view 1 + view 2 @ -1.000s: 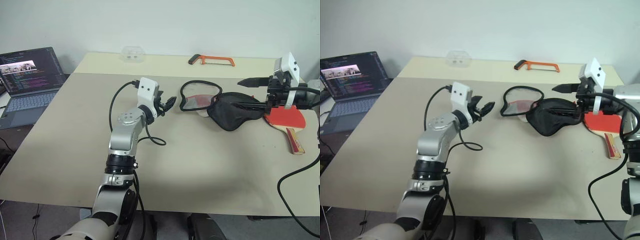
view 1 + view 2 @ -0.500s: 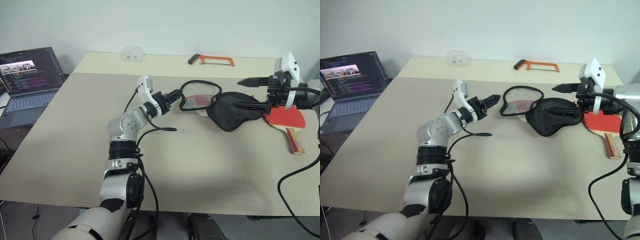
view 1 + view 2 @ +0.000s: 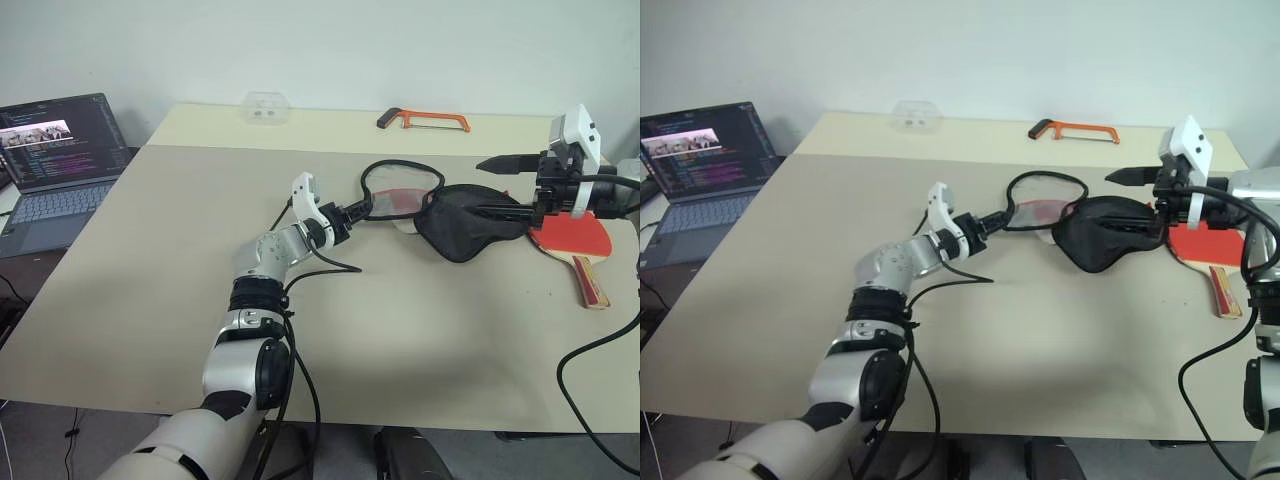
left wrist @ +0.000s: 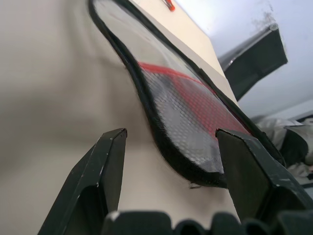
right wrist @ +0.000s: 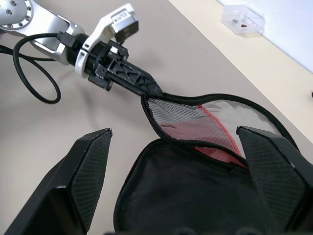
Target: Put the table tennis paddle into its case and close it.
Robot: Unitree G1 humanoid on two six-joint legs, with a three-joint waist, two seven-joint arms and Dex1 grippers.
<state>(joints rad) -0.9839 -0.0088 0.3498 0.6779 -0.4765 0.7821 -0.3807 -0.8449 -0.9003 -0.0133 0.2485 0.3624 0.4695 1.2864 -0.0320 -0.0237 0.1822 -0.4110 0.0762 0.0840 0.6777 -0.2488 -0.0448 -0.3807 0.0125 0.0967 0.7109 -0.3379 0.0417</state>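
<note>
While your case (image 3: 455, 222) lies unzipped toward the bench's right edge, the paddle sits outside it.

Case: black fabric body spread open on the bench (image 3: 150, 280), its red and mesh flap (image 3: 398, 203) folded out to the left with black piping looping around it. You can see the dark inside of the body in the right wrist view.

Paddle: your table tennis paddle (image 3: 575, 244) rests flat by the right edge of the bench, red face up, handle pointing toward the near edge. Its face sits just beside the case body, partly hidden behind your right arm.

Left fingers: your left gripper (image 3: 362, 209) reaches in low over the bench to the flap's left rim. The left wrist view shows both fingers (image 4: 105, 169) spread apart, the flap's piped edge lying between them, with nothing clamped. Whether a tip touches the piping, you cannot tell.

Right fingers: your right gripper (image 3: 500, 187) hangs above the case body, its fingers (image 5: 88, 166) as wide apart as they go, one high and one low against the black fabric. They hold nothing.

Far edge: an orange-handled hacksaw (image 3: 425, 121) and a small clear plastic box (image 3: 266, 107) lie near the far edge, well apart from the case.

Off the bench: an open laptop (image 3: 55, 160) stands beyond the left edge.
</note>
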